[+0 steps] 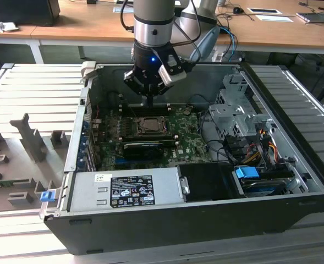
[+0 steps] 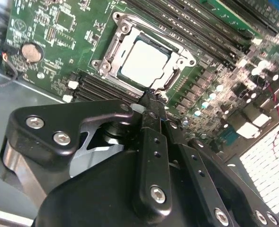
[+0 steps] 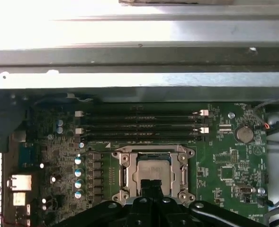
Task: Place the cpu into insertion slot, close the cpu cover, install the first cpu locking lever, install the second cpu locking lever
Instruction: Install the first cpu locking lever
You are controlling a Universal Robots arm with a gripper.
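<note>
Just above the insertion slot (image 2: pixel 144 59) hangs my gripper (image 2: pixel 151 97), its two fingers (image 2: pixel 151 142) pressed together into one narrow black blade and pinching nothing. In the second wrist view the tip sits over the near edge of the socket, by the metal tab at the rim; whether it touches that tab or only hovers over it I cannot tell.

Past the tip lies the cpu (image 2: pixel 143 61) — it is already seated in the slot, its pale silver-grey top flat and level inside the frame. The cpu cover (image 3: pixel 151 174) looks to be down around it, its square window showing the chip's top, though from these angles I can't be sure it is fully flush. Beyond the socket run the long black memory slots (image 3: pixel 139 124), and to one side of it, further off, a round coin battery (image 3: pixel 244 134) sits on the green motherboard (image 1: pixel 197 140). In the exterior view the whole board lies on the floor of the open computer case (image 1: pixel 294 181), with my arm coming straight down over the socket.

I judge the chip light, rigid and fragile — pressure belongs on its edges or through the cover, never on the contacts. The cover is thin, stiff sheet metal, smooth and likely slippery; its edge tab is the place to push or take hold.
</note>
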